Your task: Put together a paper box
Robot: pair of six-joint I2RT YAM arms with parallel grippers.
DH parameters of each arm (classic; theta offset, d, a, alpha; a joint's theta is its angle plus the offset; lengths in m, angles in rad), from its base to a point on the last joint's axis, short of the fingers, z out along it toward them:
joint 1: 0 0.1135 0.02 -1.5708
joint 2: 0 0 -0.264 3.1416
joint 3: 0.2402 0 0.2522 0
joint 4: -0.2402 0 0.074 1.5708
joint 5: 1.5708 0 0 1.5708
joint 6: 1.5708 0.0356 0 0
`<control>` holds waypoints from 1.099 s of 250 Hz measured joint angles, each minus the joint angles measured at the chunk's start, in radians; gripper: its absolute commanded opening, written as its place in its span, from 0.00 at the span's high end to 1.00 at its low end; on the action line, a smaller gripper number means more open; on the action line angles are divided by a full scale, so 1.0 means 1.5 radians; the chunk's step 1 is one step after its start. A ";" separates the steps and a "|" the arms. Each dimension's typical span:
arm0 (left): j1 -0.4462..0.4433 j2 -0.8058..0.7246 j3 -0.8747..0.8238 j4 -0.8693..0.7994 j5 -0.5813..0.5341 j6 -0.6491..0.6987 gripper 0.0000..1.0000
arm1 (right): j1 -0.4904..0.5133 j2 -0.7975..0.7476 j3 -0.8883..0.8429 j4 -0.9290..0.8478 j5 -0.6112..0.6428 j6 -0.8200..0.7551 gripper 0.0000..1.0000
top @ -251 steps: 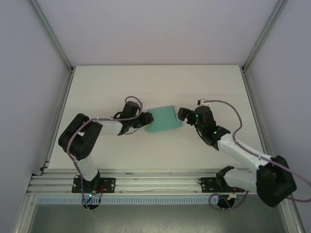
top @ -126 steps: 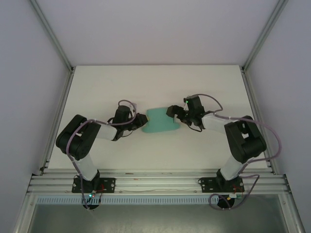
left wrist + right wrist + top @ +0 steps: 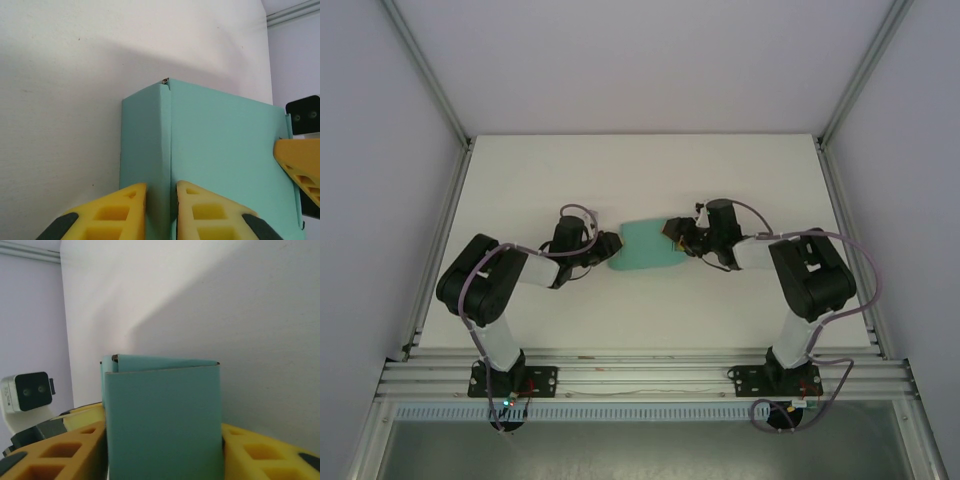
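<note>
Since the paper box (image 3: 647,247), mid-frame on the tabletop (image 3: 550,180), looks like light, crushable card, folded edges suit gripping. The left gripper (image 3: 161,195) narrowly pinches a corner crease, and the right gripper (image 3: 164,442) clasps its end wider.

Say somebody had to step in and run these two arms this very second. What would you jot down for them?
Left gripper: fingers shut on a folded side edge of the teal-green card paper box.
Right gripper: fingers shut across the box's opposite end.
Box: mid white table, between the arms, held from both sides.
Done: the card is already folded into a box shape.
Left: small gaps show at the corners, so the end flaps probably need pressing home before letting go. Whether they are tucked is unclear.
</note>
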 measured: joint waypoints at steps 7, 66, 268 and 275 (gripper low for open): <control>0.000 0.000 0.002 -0.002 0.000 0.000 0.78 | 0.000 -0.004 -0.003 0.001 -0.001 0.006 0.58; -0.001 -0.006 0.018 -0.039 -0.002 0.021 0.30 | 0.000 -0.077 -0.022 -0.022 0.013 0.014 0.62; -0.211 -0.371 0.117 -0.489 -0.030 0.912 0.00 | -0.045 -0.260 0.069 -0.446 0.028 0.136 0.70; -0.218 -0.359 0.121 -0.496 -0.048 0.933 0.00 | -0.045 -0.260 0.070 -0.453 0.021 0.145 0.70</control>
